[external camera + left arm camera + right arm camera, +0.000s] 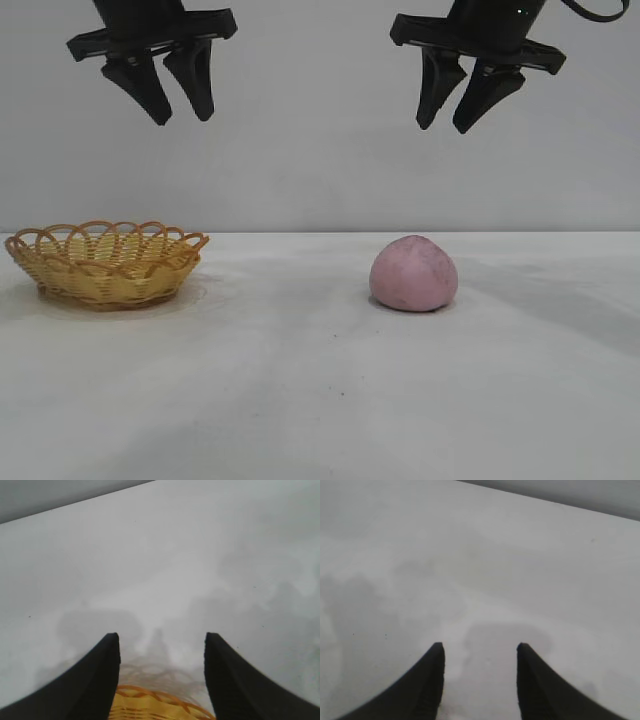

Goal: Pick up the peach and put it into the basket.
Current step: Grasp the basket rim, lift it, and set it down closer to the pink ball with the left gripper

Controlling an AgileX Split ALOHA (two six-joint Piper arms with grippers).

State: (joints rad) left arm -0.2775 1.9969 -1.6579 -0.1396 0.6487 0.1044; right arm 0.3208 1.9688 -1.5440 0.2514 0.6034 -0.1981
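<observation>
Soft, even overhead light washes the white table (pixel 320 400), leaving only faint grey shadows beside the peach (pixel 414 274) and the basket (pixel 106 262). The exterior view is sharp and free of glare. Both wrist views are hazy, with blurred dark fingers (pixel 90 685) and diffuse shadow patches on the tabletop.

Both arms matte black. Left hand (pixel 182 112) and right hand (pixel 446 123): flat crossbar, two tapered pointed fingers each. Black cable (pixel 598 12) loops by right arm.
</observation>
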